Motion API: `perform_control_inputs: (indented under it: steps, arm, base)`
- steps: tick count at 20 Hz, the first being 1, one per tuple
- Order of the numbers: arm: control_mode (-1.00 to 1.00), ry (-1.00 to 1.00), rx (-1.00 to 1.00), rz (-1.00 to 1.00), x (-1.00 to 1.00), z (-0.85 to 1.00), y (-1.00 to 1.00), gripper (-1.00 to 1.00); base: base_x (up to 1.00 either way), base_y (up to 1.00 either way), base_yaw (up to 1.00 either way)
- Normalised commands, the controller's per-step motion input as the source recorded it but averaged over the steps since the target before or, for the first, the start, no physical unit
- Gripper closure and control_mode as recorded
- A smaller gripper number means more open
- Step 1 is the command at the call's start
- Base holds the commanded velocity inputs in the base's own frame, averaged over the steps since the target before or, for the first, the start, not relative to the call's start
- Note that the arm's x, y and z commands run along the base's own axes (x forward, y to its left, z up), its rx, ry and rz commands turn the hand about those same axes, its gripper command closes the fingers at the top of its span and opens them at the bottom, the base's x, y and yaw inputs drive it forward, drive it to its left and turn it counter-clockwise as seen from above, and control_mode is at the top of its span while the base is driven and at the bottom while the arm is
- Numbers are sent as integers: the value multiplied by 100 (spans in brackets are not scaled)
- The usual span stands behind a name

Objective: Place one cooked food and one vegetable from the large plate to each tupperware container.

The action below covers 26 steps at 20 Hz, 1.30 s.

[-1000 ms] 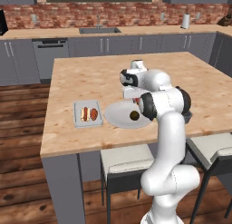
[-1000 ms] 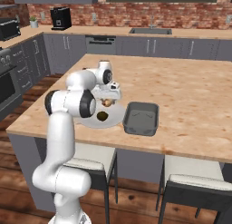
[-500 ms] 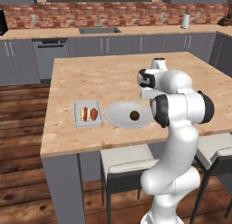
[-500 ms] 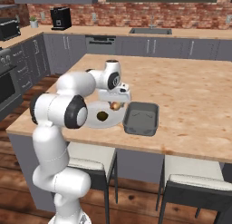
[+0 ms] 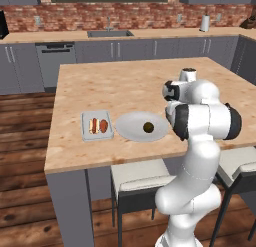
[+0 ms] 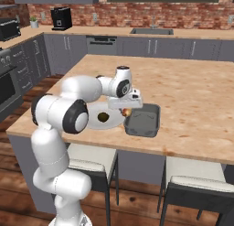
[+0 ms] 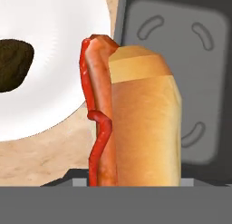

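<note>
Beside the large plate (image 7: 50,73), gripper (image 6: 126,111) clasps hot dog (image 7: 131,119)

no readable text, labels, brands or numbers anywhere

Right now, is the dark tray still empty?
Yes, the dark tray holds nothing; the hot dog hangs in the gripper at its edge, above the counter.

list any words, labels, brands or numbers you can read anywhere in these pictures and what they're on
None: no readable text on anything.
The dark tray bears only curved embossed marks, not letters.
The hot dog, large plate, light tray and black coffee machine carry no lettering that can be made out.
</note>
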Motion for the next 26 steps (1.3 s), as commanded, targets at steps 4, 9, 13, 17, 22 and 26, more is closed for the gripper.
perform_control_inputs:
  steps: [4,9,13,17,22,26]
  arm:
    - [-100,7,1,15,6,0,-26,100]
    - [-100,1,1,14,24,-24,-6,100]
    - [-100,6,1,7,16,-45,-29,100]
    - [-100,5,2,1,33,-43,-11,100]
    - [-100,1,5,0,32,-29,0,100]
    - [-100,1,5,0,28,-36,0,100]
  base:
    - [0,0,0]
    - [0,0,0]
    - [0,0,0]
    - [0,0,0]
    - [0,0,0]
    - [0,0,0]
